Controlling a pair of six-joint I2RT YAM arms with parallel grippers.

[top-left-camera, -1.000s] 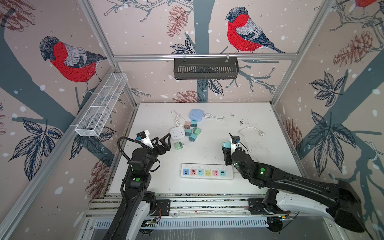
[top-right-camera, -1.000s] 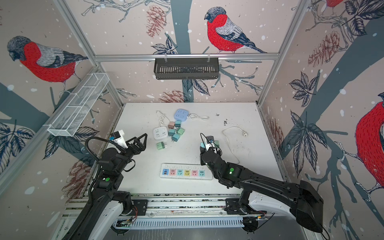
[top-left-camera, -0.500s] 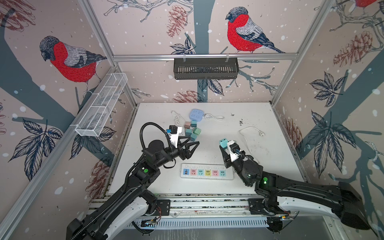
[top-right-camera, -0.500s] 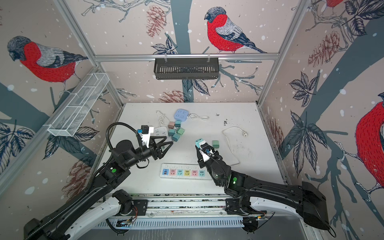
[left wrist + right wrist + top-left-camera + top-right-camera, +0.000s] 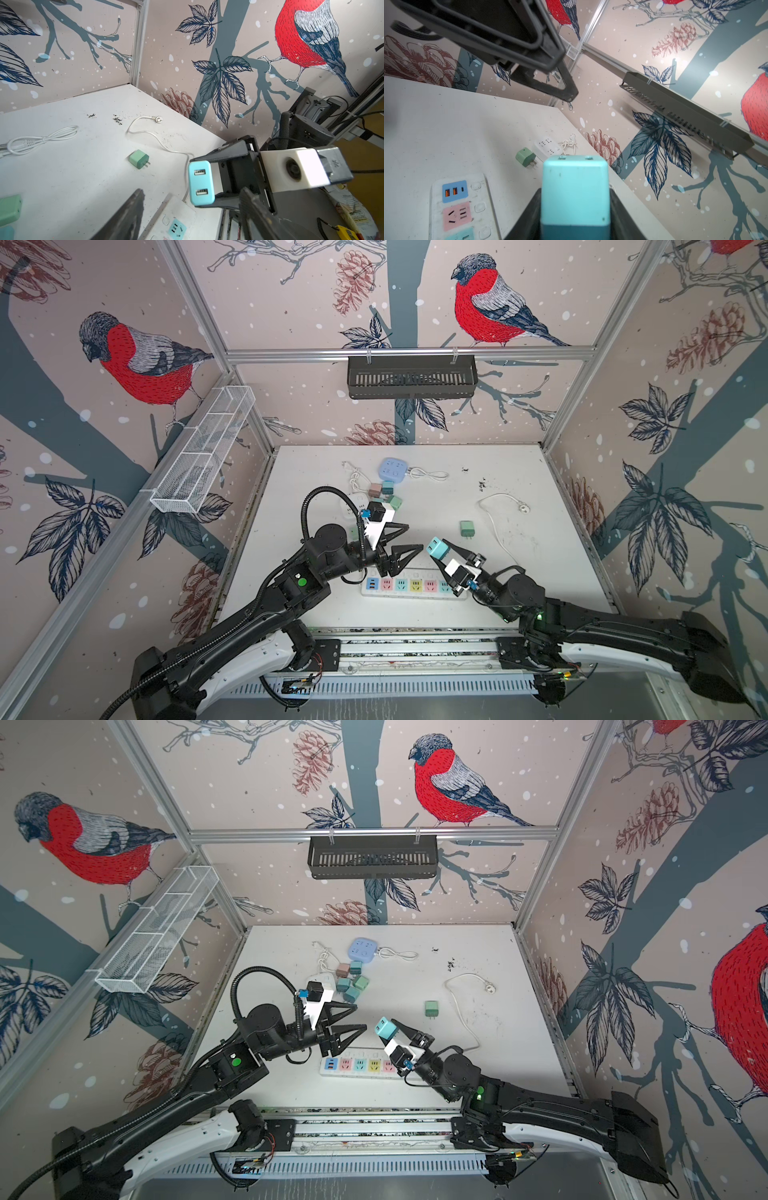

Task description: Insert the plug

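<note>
The plug (image 5: 439,548) (image 5: 385,1028) is a light blue charger block with two USB ports, and my right gripper (image 5: 443,552) (image 5: 575,209) is shut on it, holding it in the air just behind the power strip. The white power strip (image 5: 409,586) (image 5: 356,1065) (image 5: 456,207) with coloured sockets lies near the table's front edge. My left gripper (image 5: 414,537) (image 5: 360,1017) (image 5: 191,190) is open, holds nothing, and points at the plug (image 5: 200,182) from the left. Its fingertips stop just short of the plug. The plug's prongs are hidden.
A green plug (image 5: 467,528) (image 5: 138,159) lies on the table behind the right gripper, beside a white cable (image 5: 498,514). Several small plugs (image 5: 386,493), a blue socket cube (image 5: 392,469) and a white socket block (image 5: 547,145) sit further back. A black basket (image 5: 411,377) hangs on the back wall.
My left arm has swung from the table's left side to the middle, above the strip, and its jaws have narrowed. The right gripper has carried the plug forward and to the left.
</note>
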